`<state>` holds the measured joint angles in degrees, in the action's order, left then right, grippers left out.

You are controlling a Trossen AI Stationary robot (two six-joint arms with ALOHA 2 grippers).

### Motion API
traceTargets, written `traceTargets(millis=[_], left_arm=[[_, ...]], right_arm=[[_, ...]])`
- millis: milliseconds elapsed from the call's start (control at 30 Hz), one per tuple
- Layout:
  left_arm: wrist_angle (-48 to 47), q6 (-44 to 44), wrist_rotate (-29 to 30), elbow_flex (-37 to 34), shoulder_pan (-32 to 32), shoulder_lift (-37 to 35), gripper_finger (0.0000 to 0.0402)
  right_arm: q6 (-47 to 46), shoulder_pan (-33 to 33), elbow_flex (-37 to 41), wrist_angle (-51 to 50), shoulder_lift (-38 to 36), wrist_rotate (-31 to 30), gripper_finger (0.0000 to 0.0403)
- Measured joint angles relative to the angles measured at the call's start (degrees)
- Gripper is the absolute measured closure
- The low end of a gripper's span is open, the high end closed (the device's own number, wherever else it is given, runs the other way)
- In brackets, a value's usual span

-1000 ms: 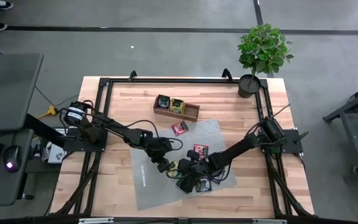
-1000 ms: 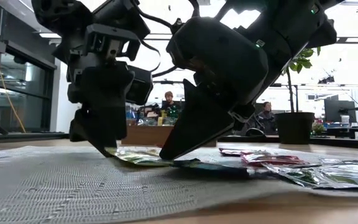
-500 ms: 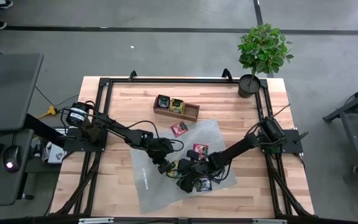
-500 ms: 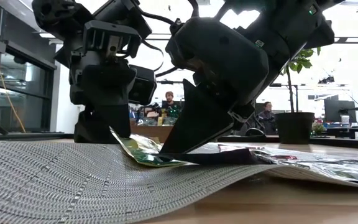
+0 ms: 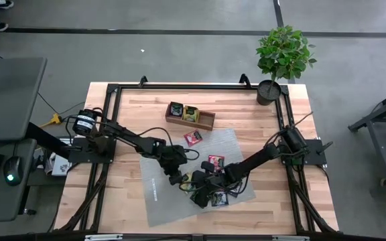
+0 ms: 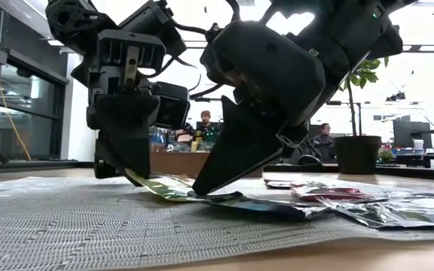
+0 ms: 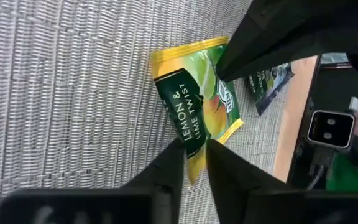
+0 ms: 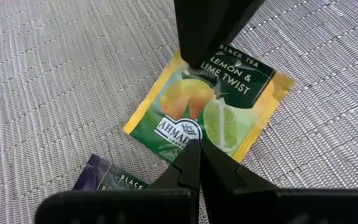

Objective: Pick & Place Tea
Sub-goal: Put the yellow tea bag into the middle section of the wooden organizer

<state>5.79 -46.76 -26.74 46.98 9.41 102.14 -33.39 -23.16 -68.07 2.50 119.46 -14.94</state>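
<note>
Both tools meet over the grey mat [image 5: 179,201] on the worktop [image 5: 133,107]. The left tool [image 7: 194,152] pinches one edge of a yellow-green lemon and lime tea sachet [image 7: 197,102], fingers nearly together on the foil. The right tool [image 8: 199,146], clenched tight with nothing held, presses its tip on the sachet's opposite edge. Just beyond it lie dark and pink sachets [image 6: 330,194]. Farther off, past both tools, sits the wooden tray [image 5: 206,122] with two sachets inside, then a potted plant [image 5: 283,57].

Grey concrete floor [image 5: 179,40] (taped lines), desk [image 5: 5,94] alongside.
</note>
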Motion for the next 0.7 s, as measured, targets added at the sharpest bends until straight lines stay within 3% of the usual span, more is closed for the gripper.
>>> traceTargets(millis=[167, 467, 700], left_arm=[[0.1, 1.5, 0.0, 0.0, 0.0, 0.0, 0.0395], [0.1, 3.0, 0.2, 0.0, 0.0, 0.0, 0.0401], [0.1, 3.7, 0.6, 0.1, 0.0, -0.1, 0.0401]], right_arm=[[0.0, 0.0, 0.0, 0.0, 0.0, 0.1, 0.0403], [0.8, 0.0, 0.0, 0.0, -0.8, 0.9, 0.0402], [6.4, 0.3, 0.1, -2.9, -7.4, 0.9, 0.0402]])
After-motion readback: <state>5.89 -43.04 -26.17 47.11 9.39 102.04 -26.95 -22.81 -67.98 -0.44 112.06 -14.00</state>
